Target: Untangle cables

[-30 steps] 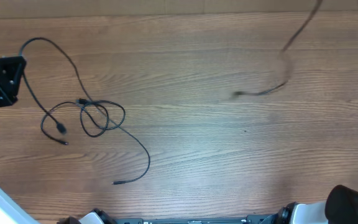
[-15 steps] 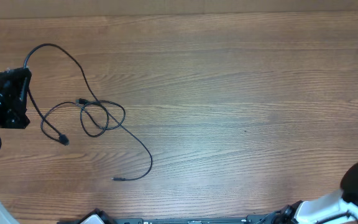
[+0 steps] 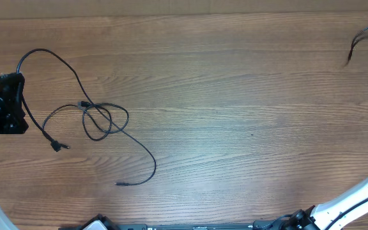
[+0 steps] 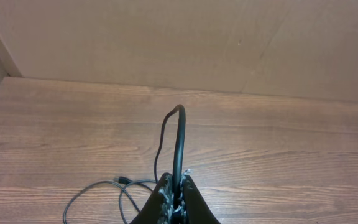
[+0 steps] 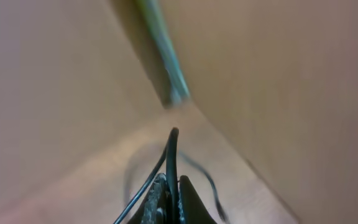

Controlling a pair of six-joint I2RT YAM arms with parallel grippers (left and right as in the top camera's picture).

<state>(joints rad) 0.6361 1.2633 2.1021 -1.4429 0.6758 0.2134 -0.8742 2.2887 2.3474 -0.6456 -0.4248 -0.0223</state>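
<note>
Your left gripper (image 4: 175, 200), black and two-fingered, has its fingers pressed together on a thin black wiry cord (image 4: 179, 149); in its wrist view the cord rises from between the fingertips, arches over and drops back toward the light brown wood-grain table (image 3: 235, 128). From overhead you see this gripper at the table's far left edge; the pinched cord bows up and away from it, then runs right and down into a knot of loose black loops (image 3: 99, 120) lying flat on the wood. Just below and left of the loops a small plug connector (image 3: 57, 146) rests on the table; a long tail leaves the loops, curves down to the right and hooks back to a second plug end (image 3: 121, 184). Well apart, in the top right corner, a second thin black cord (image 3: 361, 33) shows as a blurred curve; a white arm link (image 3: 356, 201) crosses the bottom right corner. Your right gripper (image 5: 166, 198) appears only in its own blurred wrist view; its fingers are clamped on the second cord, which stands up from between them before plain beige walls (image 5: 55, 74).
</note>
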